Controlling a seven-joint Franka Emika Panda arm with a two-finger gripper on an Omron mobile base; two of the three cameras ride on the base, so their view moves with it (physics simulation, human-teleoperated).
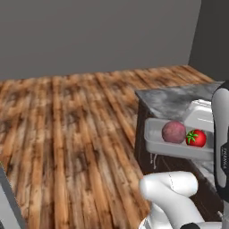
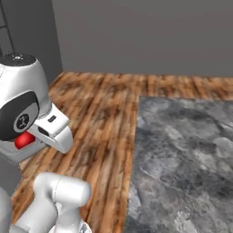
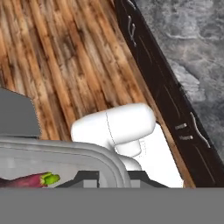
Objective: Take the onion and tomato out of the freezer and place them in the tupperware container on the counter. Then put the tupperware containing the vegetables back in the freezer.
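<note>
tray (image 1: 154, 134) carried off the table (image 1: 179, 100) with onion (image 1: 173, 132) and tomato (image 1: 196, 138) inside; keep it level; jaws' state cannot be told.

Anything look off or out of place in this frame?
Nothing spilled or damaged. The container is off the counter, held out over the wooden floor, level, with the onion and tomato side by side inside.

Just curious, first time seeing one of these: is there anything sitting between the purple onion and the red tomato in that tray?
Nothing. In the left base view the onion and tomato sit side by side in the tupperware container, apparently touching.
</note>
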